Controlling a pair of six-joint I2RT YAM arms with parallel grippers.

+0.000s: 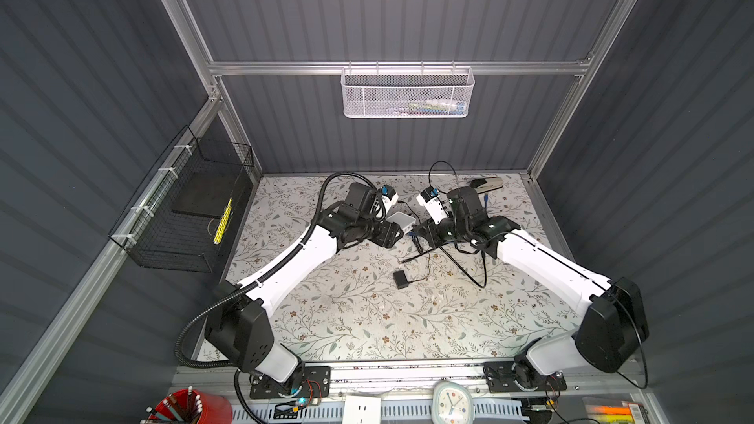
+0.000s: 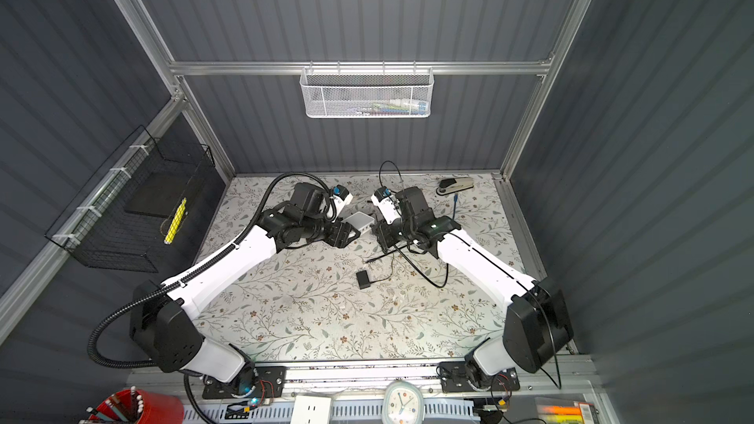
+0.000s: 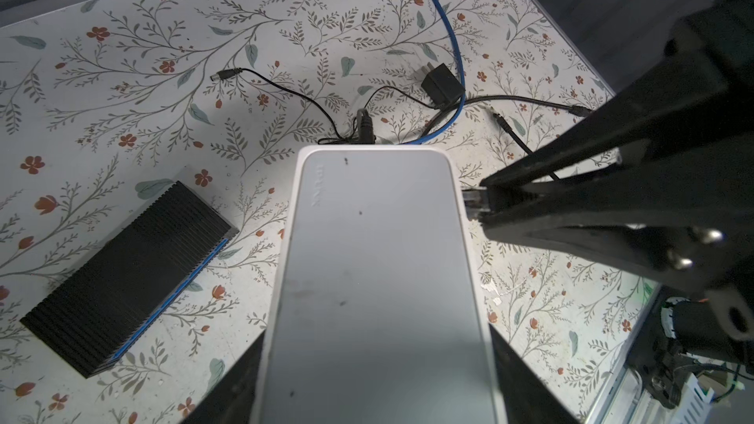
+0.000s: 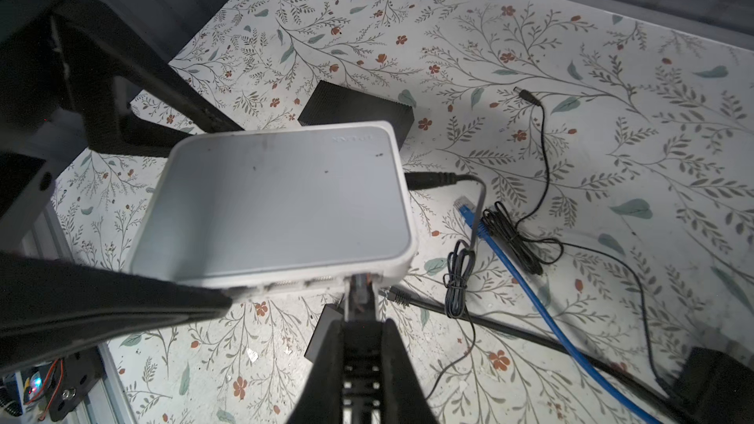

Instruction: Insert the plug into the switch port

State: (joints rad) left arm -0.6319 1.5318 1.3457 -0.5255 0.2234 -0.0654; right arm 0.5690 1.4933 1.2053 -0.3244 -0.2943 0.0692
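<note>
1. Left gripper (image 3: 377, 334): jaws wide, clamping the switch (image 1: 402, 221) by its sides at frame centre in a top view, bracing it.
2. Right gripper (image 4: 361, 320): jaws nearly closed on the plug (image 4: 360, 287), tip at the switch edge, apparently aligned for insertion.

switch (image 3: 379, 279): near end cut by frame edge, port face hidden | plug (image 4: 360, 293): tip hidden in port shadow, seating unclear | basket (image 1: 408, 93) at 12 o'clock: contents blurred | pen cup (image 1: 216, 406) at 7 o'clock: cropped
</note>
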